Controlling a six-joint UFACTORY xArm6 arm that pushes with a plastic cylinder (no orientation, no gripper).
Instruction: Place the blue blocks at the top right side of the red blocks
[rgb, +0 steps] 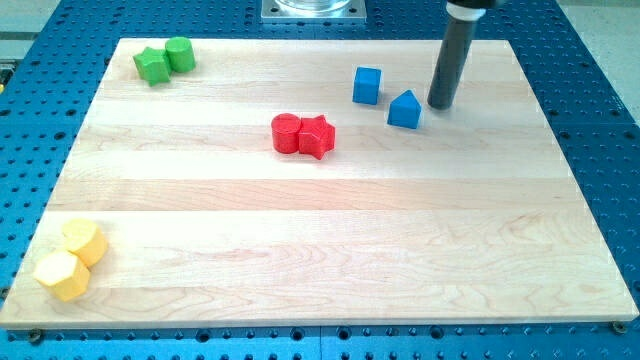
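Observation:
A blue cube (367, 85) and a blue house-shaped block (405, 110) sit near the view's top, right of centre, a small gap apart. A red cylinder (286, 133) and a red star block (317, 136) touch each other near the board's middle, below and left of the blue blocks. My tip (440, 104) stands just right of the blue house-shaped block, very close to it; I cannot tell whether it touches.
A green star (152, 65) and a green cylinder (180, 54) sit together at the view's top left. Two yellow hexagonal blocks (84, 242) (61, 275) sit at the bottom left. The wooden board (340, 250) lies on a blue perforated table.

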